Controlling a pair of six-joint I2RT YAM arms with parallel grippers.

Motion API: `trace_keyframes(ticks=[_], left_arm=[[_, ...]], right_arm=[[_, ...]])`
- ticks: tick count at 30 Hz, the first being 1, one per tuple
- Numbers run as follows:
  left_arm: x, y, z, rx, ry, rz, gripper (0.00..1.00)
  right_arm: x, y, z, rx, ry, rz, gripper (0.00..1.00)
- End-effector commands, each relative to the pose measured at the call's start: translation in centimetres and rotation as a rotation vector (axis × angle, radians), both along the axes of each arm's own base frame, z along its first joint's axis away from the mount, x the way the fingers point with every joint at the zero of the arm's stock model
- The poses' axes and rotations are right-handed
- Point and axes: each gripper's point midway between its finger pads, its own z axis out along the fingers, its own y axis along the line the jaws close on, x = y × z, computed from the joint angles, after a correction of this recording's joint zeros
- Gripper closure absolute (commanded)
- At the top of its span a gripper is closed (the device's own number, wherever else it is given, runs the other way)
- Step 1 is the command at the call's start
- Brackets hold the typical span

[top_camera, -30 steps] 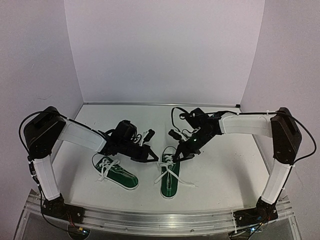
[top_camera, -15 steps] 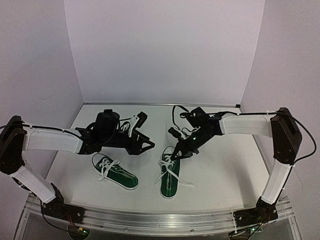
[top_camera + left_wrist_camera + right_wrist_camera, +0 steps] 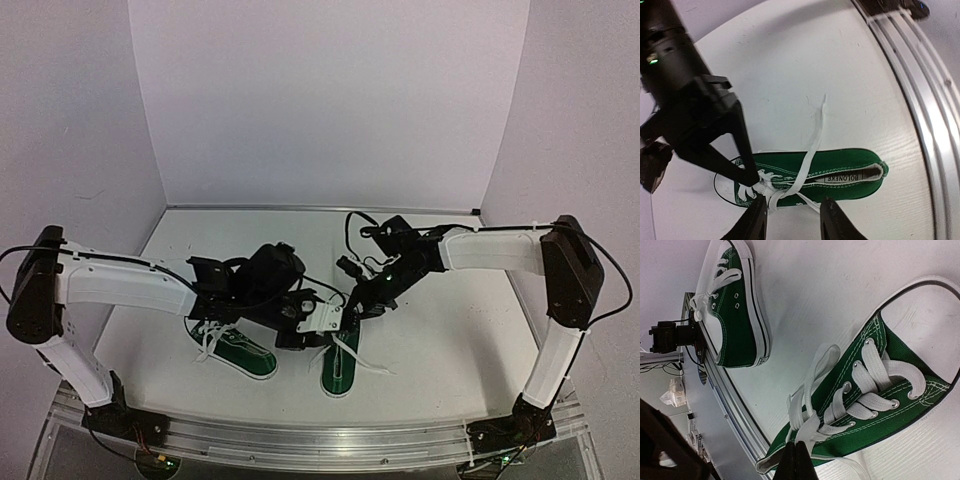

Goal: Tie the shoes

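We're mid-tie on the right-hand shoe [image 3: 340, 375], just behind the front rail [image 3: 320, 435]. Right tool [image 3: 795, 455] pinches its lace [image 3: 807, 432] shut; left tool [image 3: 792, 210] hangs half-spread, empty. Next we'd grab the loose end [image 3: 813, 140].

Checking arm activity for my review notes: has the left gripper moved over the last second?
Yes. The left gripper has shifted right and toward the near rail, ending over the right-hand shoe.
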Motion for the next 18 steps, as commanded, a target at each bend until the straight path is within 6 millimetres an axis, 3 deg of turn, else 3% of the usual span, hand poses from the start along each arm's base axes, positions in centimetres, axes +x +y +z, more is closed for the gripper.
trace_keyframes(ticks=[1,7,12,18], left_arm=[[0.2,-0.4,-1.9,0.13,-0.124,-0.099,0.69],[0.6,-1.4,-3.3,0.154,-0.114,-0.104,0.7],[1.0,-2.4,-3.2,0.116,-0.098,-0.071,0.72],[1.6,-2.5,-4.3,0.123,-0.087,-0.037,0.73]], right_arm=[[0.2,0.3,0.3,0.028,0.011,0.004,1.0],[0.2,0.4,0.3,0.03,0.015,0.006,1.0],[0.2,0.5,0.2,0.031,0.018,0.009,1.0],[0.2,0.6,0.2,0.035,0.019,0.013,1.0]])
